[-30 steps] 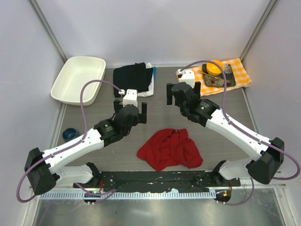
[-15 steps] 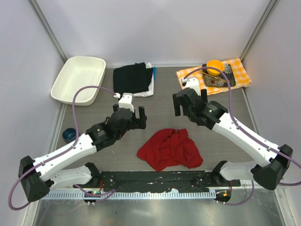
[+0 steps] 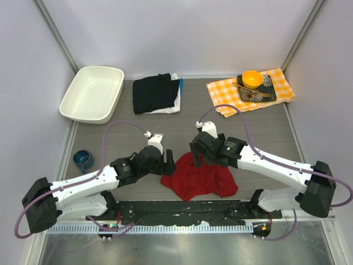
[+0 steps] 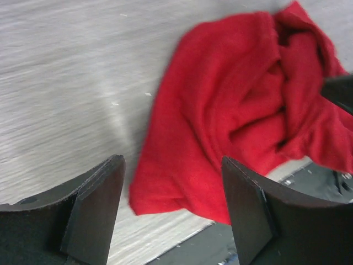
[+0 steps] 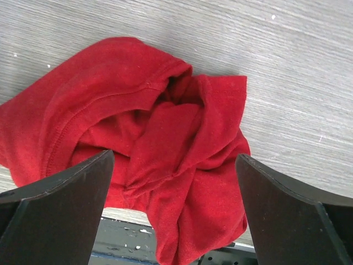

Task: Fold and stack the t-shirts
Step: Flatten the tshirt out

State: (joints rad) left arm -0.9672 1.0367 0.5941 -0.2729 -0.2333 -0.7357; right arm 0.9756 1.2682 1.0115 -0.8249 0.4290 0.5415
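Note:
A crumpled red t-shirt (image 3: 199, 178) lies at the near middle of the table, beside the black front rail. It fills the left wrist view (image 4: 237, 110) and the right wrist view (image 5: 160, 138). My left gripper (image 3: 167, 163) is open, just above the shirt's left edge. My right gripper (image 3: 197, 157) is open, over the shirt's far edge. Neither holds cloth. A folded black t-shirt (image 3: 155, 92) lies on a folded white one (image 3: 173, 106) at the back middle.
A white tub (image 3: 92, 94) stands at the back left. An orange-and-white checked cloth (image 3: 222, 94) at the back right carries a dark tray (image 3: 268, 93) with an orange bowl (image 3: 252, 78). A small blue cup (image 3: 83, 160) sits at the left edge.
Both arms have come down and toward the near edge, from mid-table to the red shirt. Both grippers stay open. The shirt has not moved.

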